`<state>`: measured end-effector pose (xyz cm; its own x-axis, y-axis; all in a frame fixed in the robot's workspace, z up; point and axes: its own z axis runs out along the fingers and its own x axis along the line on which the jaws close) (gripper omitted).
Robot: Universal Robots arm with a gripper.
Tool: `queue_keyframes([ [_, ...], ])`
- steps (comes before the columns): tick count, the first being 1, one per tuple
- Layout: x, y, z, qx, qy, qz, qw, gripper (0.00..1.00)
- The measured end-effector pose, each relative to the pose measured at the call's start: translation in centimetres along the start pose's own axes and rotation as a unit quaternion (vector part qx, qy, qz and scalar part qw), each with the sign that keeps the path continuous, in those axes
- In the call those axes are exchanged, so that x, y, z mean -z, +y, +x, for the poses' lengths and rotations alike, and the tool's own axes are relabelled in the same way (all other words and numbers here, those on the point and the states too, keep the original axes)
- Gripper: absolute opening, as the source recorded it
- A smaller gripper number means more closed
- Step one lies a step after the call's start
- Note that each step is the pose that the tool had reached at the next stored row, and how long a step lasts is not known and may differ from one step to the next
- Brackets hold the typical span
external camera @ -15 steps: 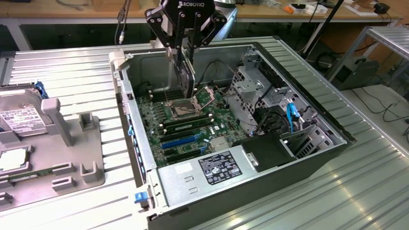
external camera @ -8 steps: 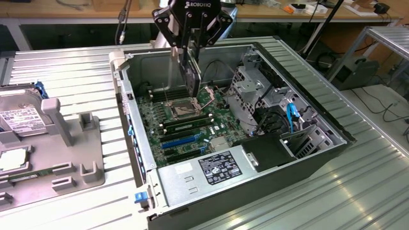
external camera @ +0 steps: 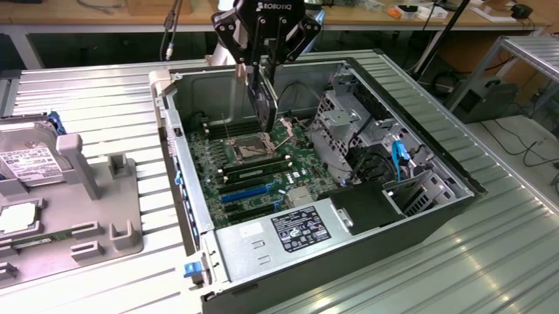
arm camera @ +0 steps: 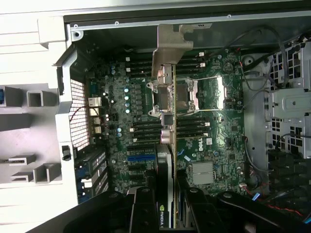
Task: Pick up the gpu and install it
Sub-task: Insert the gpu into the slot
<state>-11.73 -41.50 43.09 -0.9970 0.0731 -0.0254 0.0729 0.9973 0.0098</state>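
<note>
Clamping the gpu [external camera: 264,101] edgewise, jaws part-closed.

Exterior view obliquely above the case [external camera: 209,91]; wrist view close, straight down; shared motherboard [arm camera: 218,145].

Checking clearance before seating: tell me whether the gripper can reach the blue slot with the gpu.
Probably yes: the gripper holds the gpu above the open case, nothing covering the blue slot.

Black gpu [external camera: 264,104], green motherboard [arm camera: 218,145], blue slot [external camera: 249,191], grey ribbed table [external camera: 88,104]
</note>
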Motion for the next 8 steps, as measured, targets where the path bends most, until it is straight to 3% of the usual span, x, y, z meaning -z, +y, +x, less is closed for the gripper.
queue_keyframes([
  [8,0.00,0.00,0.00,0.000,0.0000,0.0000,1.0000,0.27],
])
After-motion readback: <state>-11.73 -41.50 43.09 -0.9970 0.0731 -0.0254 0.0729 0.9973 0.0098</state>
